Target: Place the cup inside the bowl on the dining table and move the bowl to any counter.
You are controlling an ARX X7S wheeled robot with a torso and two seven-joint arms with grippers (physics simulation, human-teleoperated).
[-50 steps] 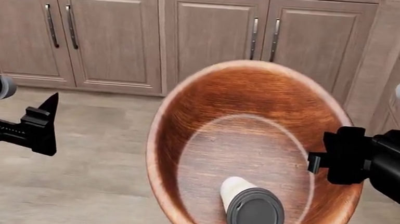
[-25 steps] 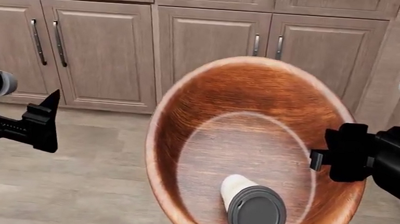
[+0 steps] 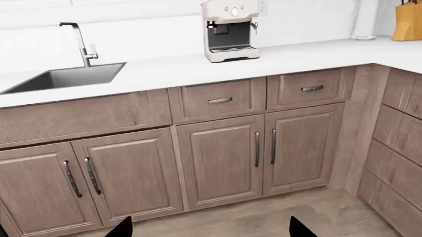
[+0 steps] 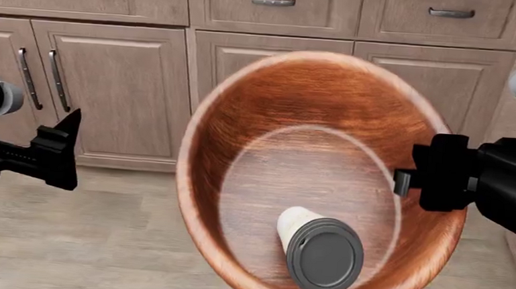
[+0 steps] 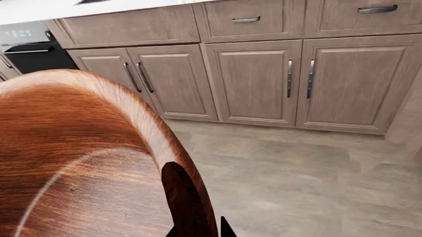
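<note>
The reddish-brown wooden bowl point(image 4: 314, 101) hangs in the air in front of the cabinets, tilted toward me. The cream cup point(image 4: 316, 247) lies on its side on the bowl's inner base, grey lid facing me. My right gripper point(image 4: 405, 182) is shut on the bowl's right rim; in the right wrist view the rim of the bowl point(image 5: 79, 148) runs between the tips of the right gripper point(image 5: 197, 230). My left gripper point(image 4: 61, 147) hovers open and empty, left of the bowl and apart from it. The left gripper point(image 3: 207, 228) faces the white counter point(image 3: 165, 69). The dining table is out of view.
The counter carries a grey sink point(image 3: 66, 79) with a metal faucet point(image 3: 82, 42), a coffee machine point(image 3: 231, 29) and a knife block point(image 3: 408, 22). Wooden cabinet doors and drawers point(image 4: 276, 1) stand close ahead. A black oven point(image 5: 33, 47) sits at one side. Wood floor lies below.
The cabinets have slid down in the head view and a row of drawers now shows at the top. The bowl with the cup sits slightly higher in the picture; both grips are unchanged.
</note>
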